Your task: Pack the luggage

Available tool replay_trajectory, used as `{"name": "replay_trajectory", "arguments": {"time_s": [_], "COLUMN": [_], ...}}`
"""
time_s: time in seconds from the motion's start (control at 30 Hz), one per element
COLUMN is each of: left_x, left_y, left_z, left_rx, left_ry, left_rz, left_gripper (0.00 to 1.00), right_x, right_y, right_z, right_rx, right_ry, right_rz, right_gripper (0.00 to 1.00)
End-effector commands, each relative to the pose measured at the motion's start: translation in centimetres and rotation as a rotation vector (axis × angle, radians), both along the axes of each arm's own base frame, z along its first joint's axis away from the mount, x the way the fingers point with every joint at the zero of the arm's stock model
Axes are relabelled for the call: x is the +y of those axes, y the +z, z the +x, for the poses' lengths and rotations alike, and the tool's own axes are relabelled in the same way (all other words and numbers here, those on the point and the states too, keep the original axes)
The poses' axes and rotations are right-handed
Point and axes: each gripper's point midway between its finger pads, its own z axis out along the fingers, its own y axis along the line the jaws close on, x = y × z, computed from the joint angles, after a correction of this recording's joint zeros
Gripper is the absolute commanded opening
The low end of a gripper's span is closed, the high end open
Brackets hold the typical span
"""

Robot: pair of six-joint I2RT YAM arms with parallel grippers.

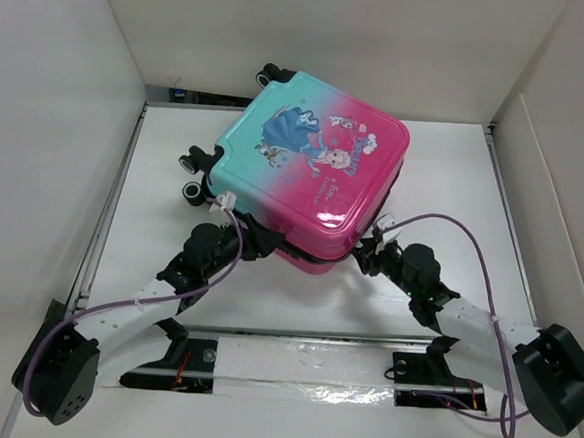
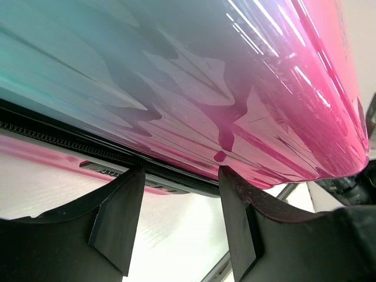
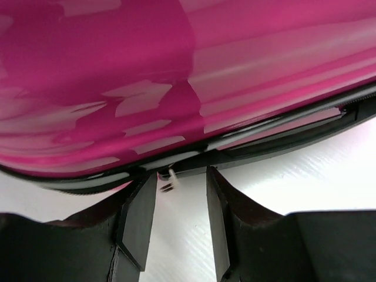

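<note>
Top external: fixed high behind the arm bases, facing down and forward. The table (image 1: 155, 169) fills the middle of the frame, with the bases along the lower edge.

Left wrist: very close, looking past the left gripper (image 2: 182, 173) and up along the luggage (image 2: 205, 88) shell.

Right wrist: equally close behind the right gripper (image 3: 181, 174), facing the shell's seam.

All three views share the luggage's near edge.

table (image 1: 446, 190) — white | walls (image 1: 315, 35) (white too) | taped strip (image 1: 302, 366) — near edge

A white tabletop (image 1: 445, 180) sat boxed in by plain white walls (image 1: 325, 31) at 9, 12 and 3 o'clock. Even light glared off a glossy taped strip (image 1: 302, 365) at 6 o'clock.
</note>
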Motion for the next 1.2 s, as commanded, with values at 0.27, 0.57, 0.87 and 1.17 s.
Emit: {"name": "replay_trajectory", "arguments": {"time_s": [0.27,0.57,0.87,1.17], "left_x": [-0.2,-2.1,-7.1,-9.7], "left_y": [0.1,-1.0,2.3,3.8], "left_z": [-0.9,-2.8,0.2,3.4], "left_rx": [-0.056,-0.085,-0.156,-0.164], "left_ry": [-0.055,-0.102,-0.158,-0.107], "left_rz": [-0.016,0.046,-0.003,-0.065], "left_gripper": [0.41,0.18,0.21,0.21], "right_x": [3.7,3.7,4.1,10.3], "right_y": [4.6,4.5,2.4,-0.1], "right_z": [0.6,-0.3,-3.8,-13.1], "right_rx": [-0.179,-0.143,0.023,0.227], "right_ry": [0.181,0.146,0.123,0.312], "right_rz": [0.179,0.206,0.116,0.082], "right_gripper": [0.16,0.0,0.0,0.0]}}
